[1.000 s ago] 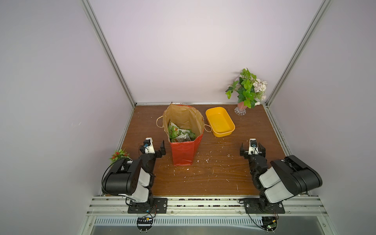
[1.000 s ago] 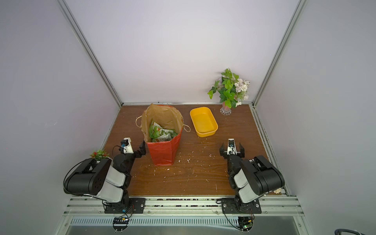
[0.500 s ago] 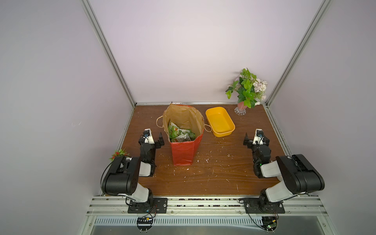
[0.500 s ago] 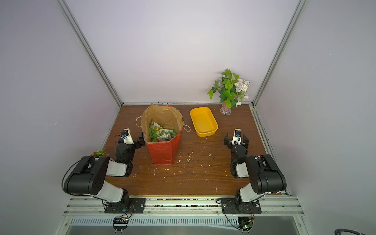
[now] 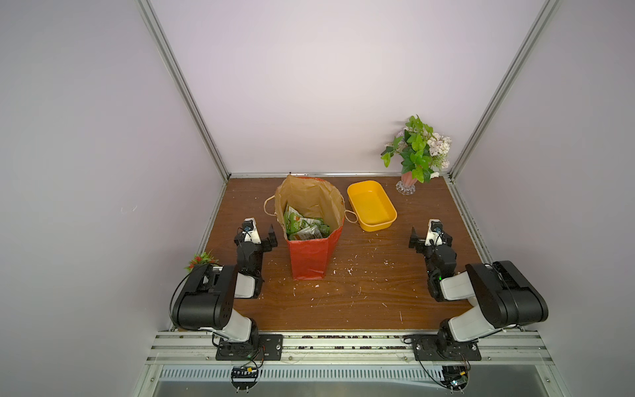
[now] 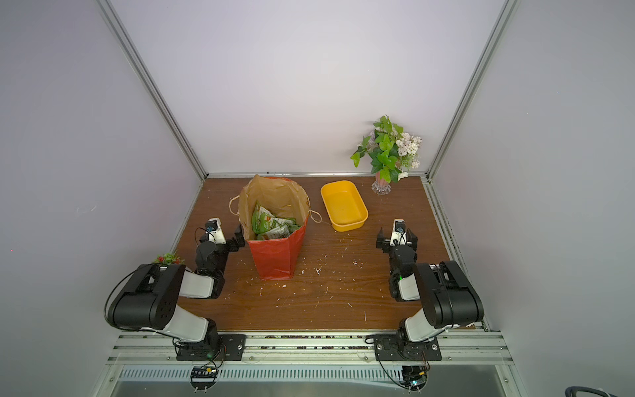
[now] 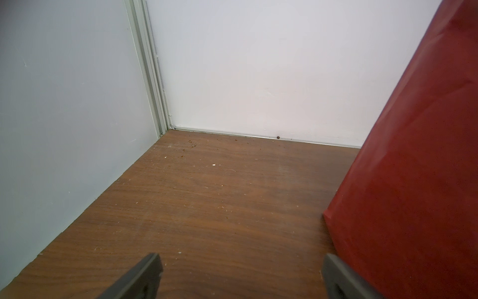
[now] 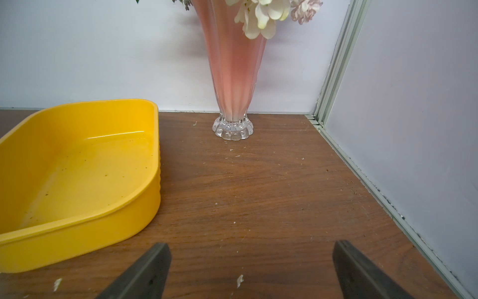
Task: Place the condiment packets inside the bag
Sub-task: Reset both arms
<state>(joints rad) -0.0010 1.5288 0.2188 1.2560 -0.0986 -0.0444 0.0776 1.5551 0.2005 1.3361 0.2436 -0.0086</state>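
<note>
Though creased, bag (image 5: 309, 254) upright, long axis vertical, condiment packets (image 5: 304, 225) inside.

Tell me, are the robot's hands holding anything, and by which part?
Nothing is held. The left hand and the right hand are both open and empty; the condiment packets lie inside the red paper bag.

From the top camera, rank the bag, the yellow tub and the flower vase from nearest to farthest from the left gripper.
1. Bag, just right of the left gripper.
2. Yellow tub, past the bag, farther back.
3. Flower vase, back right corner.
</note>
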